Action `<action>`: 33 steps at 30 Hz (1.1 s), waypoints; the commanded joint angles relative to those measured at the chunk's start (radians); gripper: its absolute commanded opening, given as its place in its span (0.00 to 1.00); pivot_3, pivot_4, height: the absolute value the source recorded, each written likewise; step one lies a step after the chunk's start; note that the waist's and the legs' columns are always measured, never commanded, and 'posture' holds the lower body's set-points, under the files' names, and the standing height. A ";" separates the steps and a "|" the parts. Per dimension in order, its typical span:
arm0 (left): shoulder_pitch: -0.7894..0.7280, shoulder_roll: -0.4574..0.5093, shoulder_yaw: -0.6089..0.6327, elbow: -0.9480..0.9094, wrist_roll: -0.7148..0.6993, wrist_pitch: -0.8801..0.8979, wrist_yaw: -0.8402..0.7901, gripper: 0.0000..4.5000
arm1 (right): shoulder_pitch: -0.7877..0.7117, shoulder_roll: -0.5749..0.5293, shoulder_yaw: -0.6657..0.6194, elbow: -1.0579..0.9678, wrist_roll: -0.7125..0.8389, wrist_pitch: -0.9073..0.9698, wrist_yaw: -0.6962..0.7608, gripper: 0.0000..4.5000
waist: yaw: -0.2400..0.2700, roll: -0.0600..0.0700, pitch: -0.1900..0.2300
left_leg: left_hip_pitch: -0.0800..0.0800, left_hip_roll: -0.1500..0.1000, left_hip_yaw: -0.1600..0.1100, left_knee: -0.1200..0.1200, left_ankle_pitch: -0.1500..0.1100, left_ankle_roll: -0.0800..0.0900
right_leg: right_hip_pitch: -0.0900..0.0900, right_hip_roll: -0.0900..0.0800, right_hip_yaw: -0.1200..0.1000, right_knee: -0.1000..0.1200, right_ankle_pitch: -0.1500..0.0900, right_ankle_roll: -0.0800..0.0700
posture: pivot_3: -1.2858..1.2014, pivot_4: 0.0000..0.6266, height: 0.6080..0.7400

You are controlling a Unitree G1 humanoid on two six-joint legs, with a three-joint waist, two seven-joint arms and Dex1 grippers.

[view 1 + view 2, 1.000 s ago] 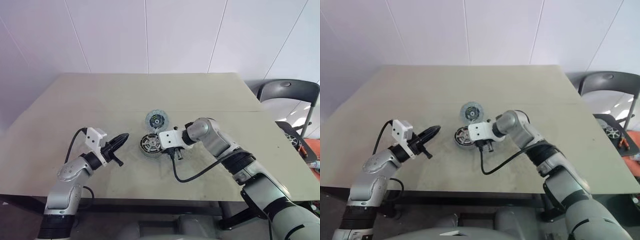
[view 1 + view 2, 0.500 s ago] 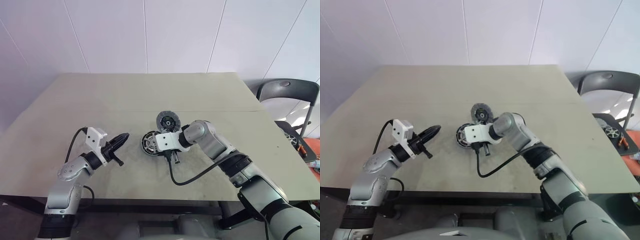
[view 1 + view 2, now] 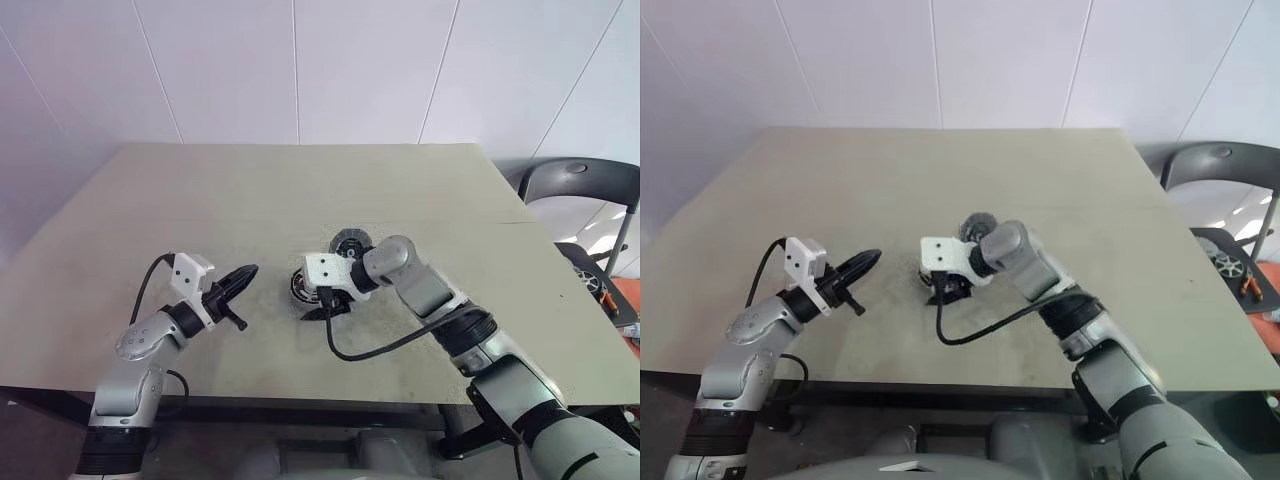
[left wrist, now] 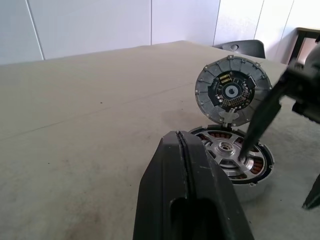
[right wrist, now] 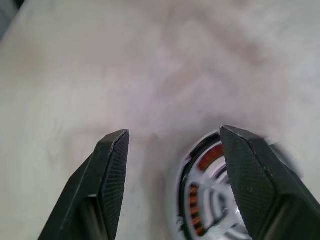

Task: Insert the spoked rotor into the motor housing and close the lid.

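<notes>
The motor housing (image 4: pixel 235 162), a short dark cylinder with copper windings, lies on the table near its middle. A grey spoked part with a hub, by its look the spoked rotor (image 4: pixel 224 150), lies inside it. The lid (image 4: pixel 230 92), a silvery segmented disc, stands on edge at the housing's far rim, its inner face turned toward the left gripper. My right gripper (image 3: pixel 318 306) hangs open over the housing (image 5: pixel 212 200), one finger (image 4: pixel 262 117) reaching down in front of the lid. My left gripper (image 3: pixel 248 273) is shut and empty, a short way left of the housing.
The tan table (image 3: pixel 300 190) stretches wide around the parts. A black cable (image 3: pixel 380 350) loops from my right wrist over the table's near side. A dark chair (image 3: pixel 580 185) stands beyond the right edge.
The lid, already tilted up behind the housing a second ago, has shifted to the right. My right gripper moved left and up over the housing and opened. The left arm stayed still.
</notes>
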 commanded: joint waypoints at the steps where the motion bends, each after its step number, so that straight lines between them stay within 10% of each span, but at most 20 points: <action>1: -0.013 0.005 0.005 -0.016 0.002 -0.009 -0.001 0.00 | -0.104 0.056 -0.167 0.073 0.083 -0.016 -0.155 0.68 | -0.003 0.001 0.000 | 0.000 0.000 0.000 0.000 0.000 0.000 | 0.000 0.000 0.000 0.000 0.000 0.000 | 0.52 0.00 1.00; 10: -0.023 0.002 0.020 -0.020 -0.036 -0.020 -0.028 0.00 | -0.262 -0.102 -0.192 0.414 -0.092 -0.287 -0.419 0.00 | 0.000 0.001 0.001 | -0.003 -0.001 0.001 -0.002 0.000 0.000 | 0.000 -0.002 0.000 -0.006 0.000 -0.001 | 0.52 0.00 1.00; 19: -0.018 0.023 0.034 -0.034 -0.059 -0.009 -0.055 0.00 | -0.198 -0.232 -0.092 0.499 -0.217 -0.345 -0.320 0.00 | -0.004 0.002 0.001 | -0.002 0.000 0.002 -0.004 0.000 0.000 | -0.001 -0.001 0.001 -0.006 0.000 0.000 | 0.52 0.00 1.00; 33: -0.018 0.022 0.028 -0.032 -0.049 -0.008 -0.039 0.00 | -0.083 -0.106 -0.191 0.258 0.034 -0.155 -0.140 0.00 | 0.001 0.002 0.001 | 0.000 0.000 0.001 0.001 0.000 0.000 | 0.001 0.000 0.001 -0.001 0.000 0.000 | 0.52 0.00 1.00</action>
